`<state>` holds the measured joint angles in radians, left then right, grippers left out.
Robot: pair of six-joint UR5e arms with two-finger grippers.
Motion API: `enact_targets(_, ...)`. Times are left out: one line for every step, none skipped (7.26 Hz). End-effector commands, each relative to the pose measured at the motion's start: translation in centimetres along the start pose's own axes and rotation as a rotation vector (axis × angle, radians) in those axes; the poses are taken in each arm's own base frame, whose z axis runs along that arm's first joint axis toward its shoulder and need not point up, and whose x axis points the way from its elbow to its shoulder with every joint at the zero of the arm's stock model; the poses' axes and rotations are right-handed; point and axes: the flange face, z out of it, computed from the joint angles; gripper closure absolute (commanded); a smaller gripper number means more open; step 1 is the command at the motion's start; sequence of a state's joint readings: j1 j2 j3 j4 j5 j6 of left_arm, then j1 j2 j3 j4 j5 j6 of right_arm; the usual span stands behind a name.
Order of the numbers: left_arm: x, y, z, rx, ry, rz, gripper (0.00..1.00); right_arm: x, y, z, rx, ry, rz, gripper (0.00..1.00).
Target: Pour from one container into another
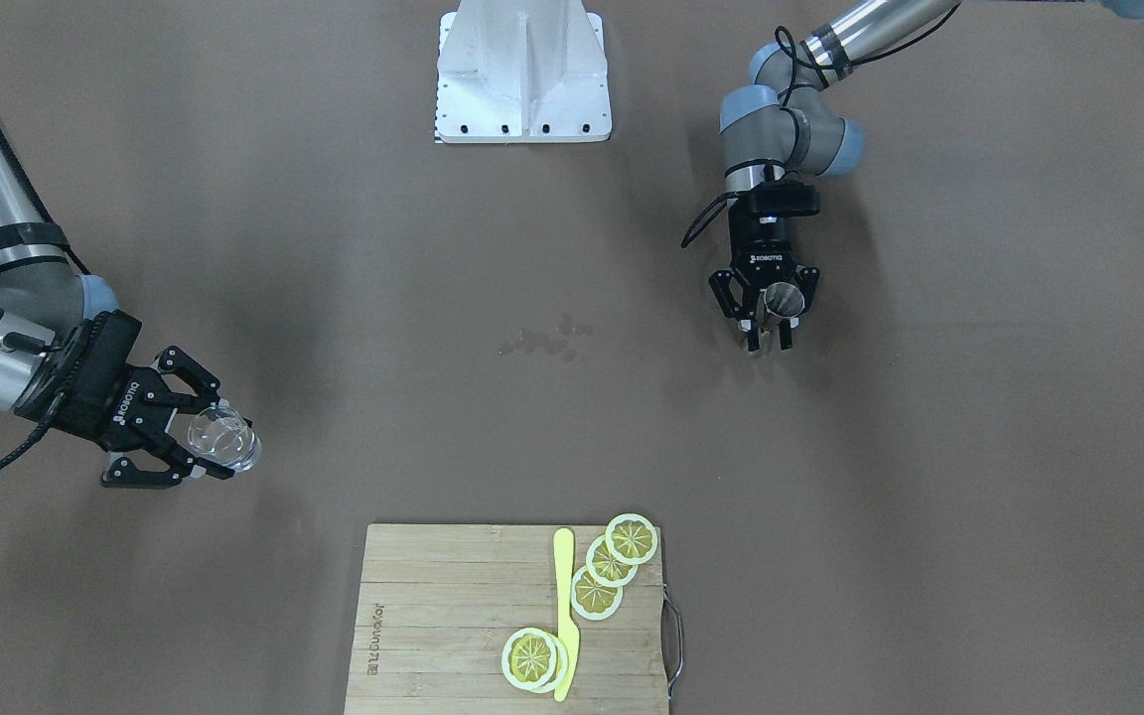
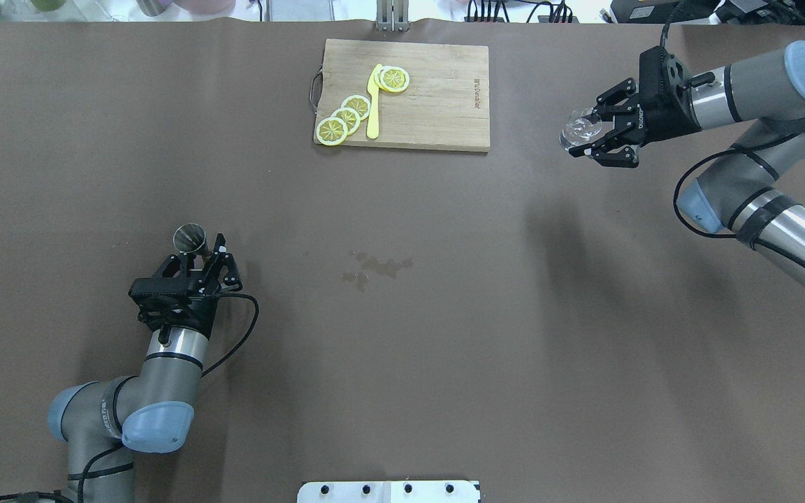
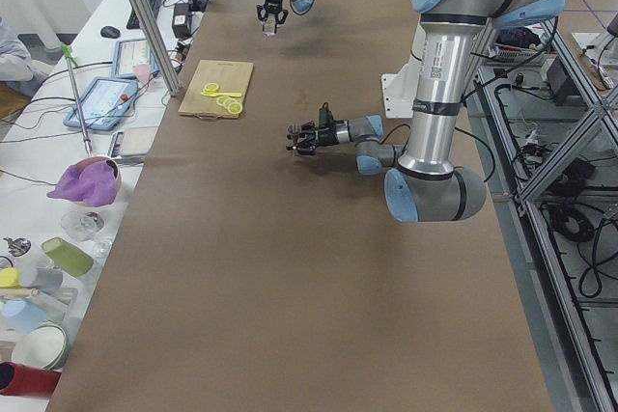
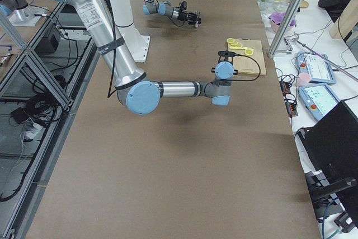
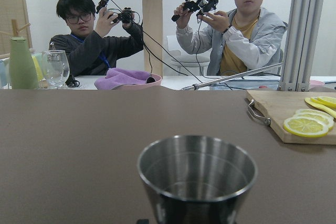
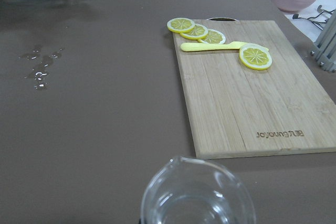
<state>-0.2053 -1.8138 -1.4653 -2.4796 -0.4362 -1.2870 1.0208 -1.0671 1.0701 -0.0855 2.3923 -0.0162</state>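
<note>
The clear drinking glass (image 1: pixel 222 439) is gripped in my right gripper (image 1: pixel 197 439), which is shut on it off the table, beside the cutting board's end. Overhead, the glass (image 2: pixel 579 130) sits between the right gripper's (image 2: pixel 595 135) fingers. The right wrist view has its rim (image 6: pixel 197 198) at the bottom; I cannot tell what is inside. The steel jigger (image 1: pixel 784 300) stands upright between the fingers of my left gripper (image 1: pixel 769 338), which is closing on it low over the table. Overhead, the jigger (image 2: pixel 190 237) shows just beyond the left gripper (image 2: pixel 201 251). Its open cup (image 5: pixel 197 177) shows at the bottom of the left wrist view.
A wooden cutting board (image 2: pixel 437 91) with lemon slices (image 2: pixel 346 115) and a yellow knife (image 2: pixel 374 105) lies at the table's far edge. A small wet patch (image 2: pixel 374 267) marks the table's middle. The robot's white base (image 1: pixel 522 79) stands at the near side. Two people sit beyond the table.
</note>
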Motion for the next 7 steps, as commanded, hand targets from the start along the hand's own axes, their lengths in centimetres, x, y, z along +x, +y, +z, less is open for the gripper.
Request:
enact_targets(0.3,-0.2,0.0,-0.002,-0.004,0.010,1.00,-0.8,-1.9,-0.1,-0.004,-0.015,0.004,1.00)
enact_targets(0.6,-0.9,-0.1,0.002,0.000,-0.005,1.00,-2.5,-2.3,0.2,-0.015,-0.040,0.014,1.00)
enact_targets(1.2,-2.0,-0.5,-0.001,0.012,0.011,1.00,-3.0,-2.0,1.3,-0.031,-0.054,0.027,1.00)
enact_targets(1.8,-3.3,-0.5,-0.031,0.035,0.076,1.00,-2.3,-3.2,1.9,-0.049,-0.045,0.030,1.00)
enact_targets(3.3,-5.1,0.1,-0.059,0.070,0.101,1.00,-1.7,-5.8,2.8,-0.047,-0.050,0.028,1.00)
enact_targets(6.0,-7.0,1.0,-0.074,0.100,0.063,1.00,-1.6,-7.0,2.8,-0.050,-0.048,0.033,1.00)
enact_targets(8.2,-7.8,1.7,-0.082,0.120,0.066,1.00,-1.7,-7.4,2.9,-0.052,-0.056,0.033,1.00)
